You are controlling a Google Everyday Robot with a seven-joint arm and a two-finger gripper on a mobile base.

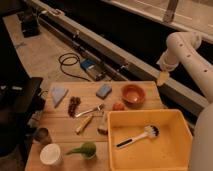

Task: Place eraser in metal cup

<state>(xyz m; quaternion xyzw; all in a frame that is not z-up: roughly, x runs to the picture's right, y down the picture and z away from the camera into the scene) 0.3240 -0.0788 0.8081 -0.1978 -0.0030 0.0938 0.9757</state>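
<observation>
**Eraser (102, 126) on bench (59, 126), tool (162, 78) aloft**

The eraser lies beside the yellow tray's (145, 114) left wall. The metal cup (42, 135) stands at the bench's left edge, well apart. The tool hangs beyond the orange bowl (133, 94); I cannot tell its grip.

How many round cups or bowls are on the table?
3: metal cup at left edge, white tub nearer beside it, orange bowl at far side; green item unclear. Gripper hovers past far right corner.
</observation>
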